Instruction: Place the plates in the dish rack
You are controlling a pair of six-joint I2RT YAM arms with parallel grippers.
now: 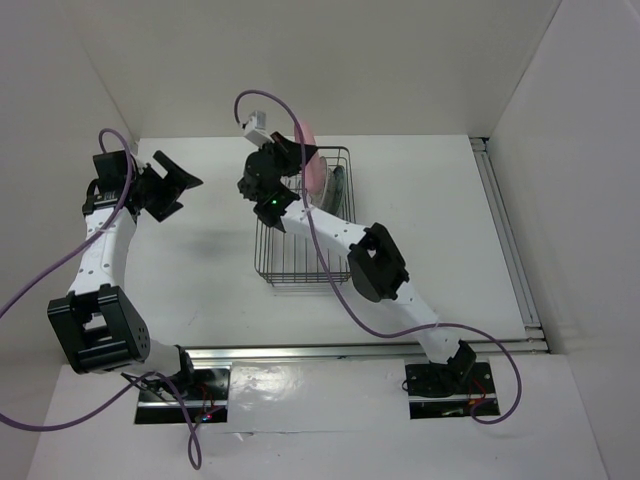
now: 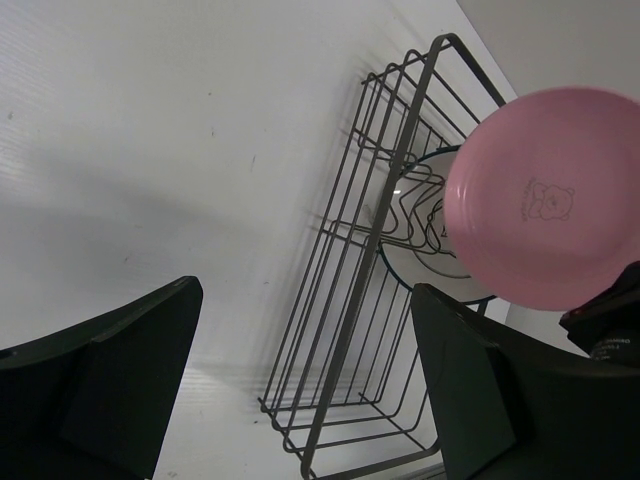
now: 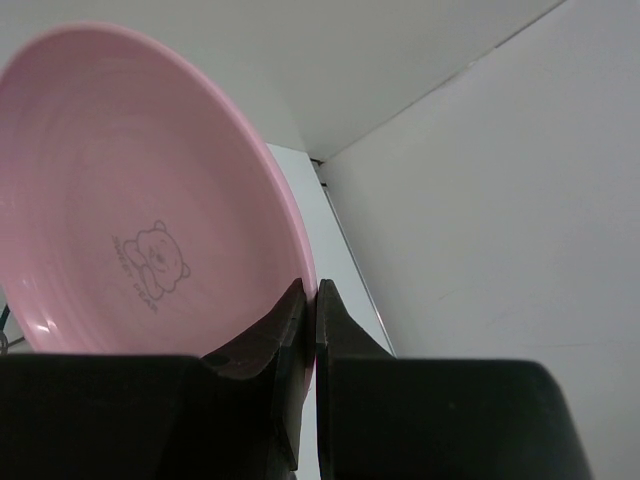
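Gripping a pink plate by its rim, the right gripper is clamped tight, its two dark fingers pinching the edge at the plate's lower right as the wrist camera sees it. The plate stands on edge in the air above the far end of the dish rack. From overhead it shows only as a thin pink sliver running roughly near to far, leaning slightly. Its hollow face, printed with a small bear, is turned left.

The black wire rack lies on the white table with its long axis running near to far, and the right arm reaches across it from the near right. A second plate, pale with a dark teal rim, already stands upright among the prongs at the rack's far end, just behind the pink one in the left wrist view.

The left gripper hangs well to the left of the rack with its jaws spread wide and nothing between them.
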